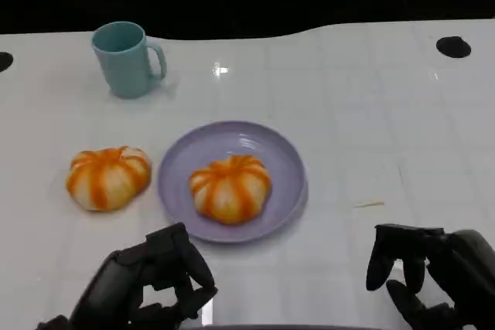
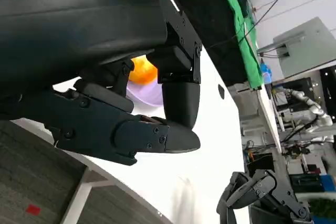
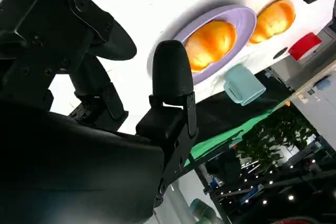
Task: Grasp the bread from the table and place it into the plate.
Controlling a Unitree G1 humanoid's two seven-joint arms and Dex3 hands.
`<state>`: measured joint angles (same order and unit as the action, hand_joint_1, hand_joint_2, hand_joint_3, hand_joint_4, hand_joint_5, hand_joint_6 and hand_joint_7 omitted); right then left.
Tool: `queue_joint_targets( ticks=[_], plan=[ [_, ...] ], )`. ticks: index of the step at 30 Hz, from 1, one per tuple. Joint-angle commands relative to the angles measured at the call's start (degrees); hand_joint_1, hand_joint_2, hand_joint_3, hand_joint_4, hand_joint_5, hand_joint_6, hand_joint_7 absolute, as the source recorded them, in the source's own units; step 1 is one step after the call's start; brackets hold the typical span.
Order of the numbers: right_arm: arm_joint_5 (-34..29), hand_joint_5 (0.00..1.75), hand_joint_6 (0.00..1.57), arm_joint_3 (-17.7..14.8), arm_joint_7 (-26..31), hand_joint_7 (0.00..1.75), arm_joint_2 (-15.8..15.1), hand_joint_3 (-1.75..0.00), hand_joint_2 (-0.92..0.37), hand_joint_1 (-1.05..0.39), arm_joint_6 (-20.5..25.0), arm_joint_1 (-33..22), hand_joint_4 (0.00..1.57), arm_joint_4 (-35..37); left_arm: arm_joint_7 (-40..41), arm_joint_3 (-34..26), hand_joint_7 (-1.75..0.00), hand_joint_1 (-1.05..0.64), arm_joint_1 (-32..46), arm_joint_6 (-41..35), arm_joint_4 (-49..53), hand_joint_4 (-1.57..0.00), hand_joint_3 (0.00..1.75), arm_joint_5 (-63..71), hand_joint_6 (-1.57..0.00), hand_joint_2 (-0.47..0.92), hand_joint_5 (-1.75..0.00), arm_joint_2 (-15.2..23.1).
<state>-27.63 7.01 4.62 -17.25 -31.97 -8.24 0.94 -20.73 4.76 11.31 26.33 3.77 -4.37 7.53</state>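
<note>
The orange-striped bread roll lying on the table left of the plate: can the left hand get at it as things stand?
Probably yes. The left hand holds nothing and sits just in front of the orange-striped bread roll, with bare white table between them. The lilac plate lies off to the side.

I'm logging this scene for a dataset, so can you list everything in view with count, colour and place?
bread: 2, orange and cream striped; one on the plate, one on the table left of the plate
plate: 1, lavender, centre of the table
mug: 1, teal, far left, behind the loose bread
table: 1, white, glossy
left hand: 1, black, near edge, in front of the plate, holding nothing
right hand: 1, black, near right edge, holding nothing, fingers apart
</note>
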Motion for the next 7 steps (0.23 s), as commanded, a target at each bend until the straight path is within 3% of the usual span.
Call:
queue_joint_targets(
  ticks=[1,7],
  plan=[
    [0.34,1.75,0.79,-0.06,0.40,1.51,-0.07,-1.55,-0.12,0.04,-0.28,0.22,0.94,-0.11,-0.16,-0.49,-1.50,-0.54,-0.18,1.17,0.47,-0.69,0.30,-0.27,-0.62,0.92,-1.75,0.79],
    [-0.20,1.75,0.80,-0.05,0.63,1.49,-0.21,-1.55,-0.11,0.05,-0.49,0.13,0.94,-0.09,-0.18,-0.51,-1.49,-0.56,0.12,0.37,-0.16,-0.68,0.30,-0.31,-0.62,0.92,-1.75,1.06]
  ],
)
